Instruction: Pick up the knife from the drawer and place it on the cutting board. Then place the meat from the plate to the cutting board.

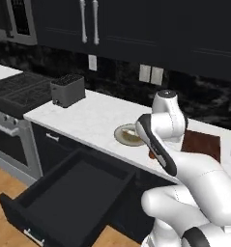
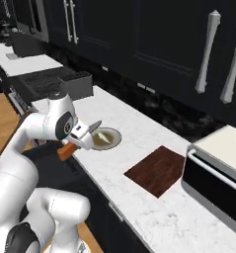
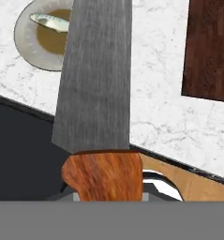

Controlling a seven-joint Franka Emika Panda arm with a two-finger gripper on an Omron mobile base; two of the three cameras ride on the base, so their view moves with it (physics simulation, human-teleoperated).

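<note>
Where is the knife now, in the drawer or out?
Out. The knife is lifted above the counter edge, blade towards the plate; the open drawer looks empty.

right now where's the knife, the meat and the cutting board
knife (image 3: pixel 94 79), hand view, middle of the grey blade
meat (image 3: pixel 48 21), hand view, centre of the pale piece on the plate
cutting board (image 2: pixel 156 170), right base view, middle of the dark wooden top

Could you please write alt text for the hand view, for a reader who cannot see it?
The knife, grey blade above orange handle, is held close to the camera over a white marble counter. Behind it sit the plate with the meat and the cutting board.
</note>
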